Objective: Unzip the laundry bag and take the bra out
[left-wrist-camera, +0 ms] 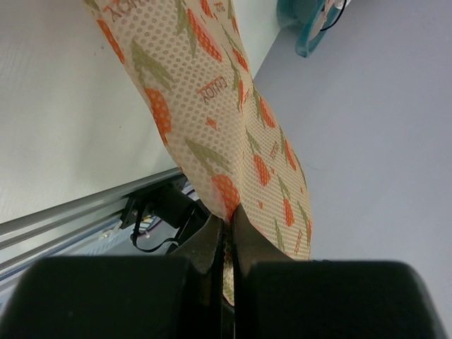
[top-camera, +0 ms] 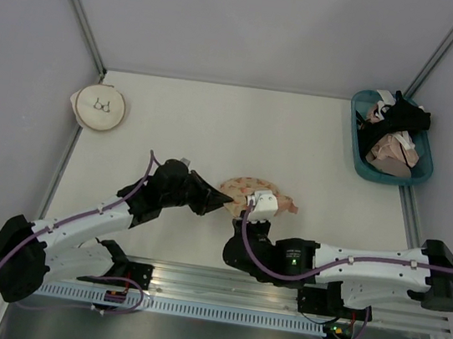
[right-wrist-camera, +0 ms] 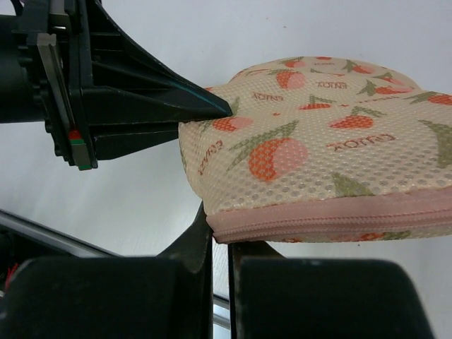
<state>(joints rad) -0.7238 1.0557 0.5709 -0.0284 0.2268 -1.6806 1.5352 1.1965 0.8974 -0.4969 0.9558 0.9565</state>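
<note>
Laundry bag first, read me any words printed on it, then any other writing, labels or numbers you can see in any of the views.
"ENJOY": small orange word repeated all over the laundry bag, upside down in the right wrist view.
Round pouch: only a line drawing of a bra, no words I can make out.
Basket and both arms: no text readable, anything there is too small.

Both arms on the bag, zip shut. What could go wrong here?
1. The left fingers pinch only the mesh tip of the laundry bag; it may slip out once the zip is pulled.
2. The right fingers sit at the zipper rim, but no pull tab shows; they might drag the whole bag instead of opening it.
</note>
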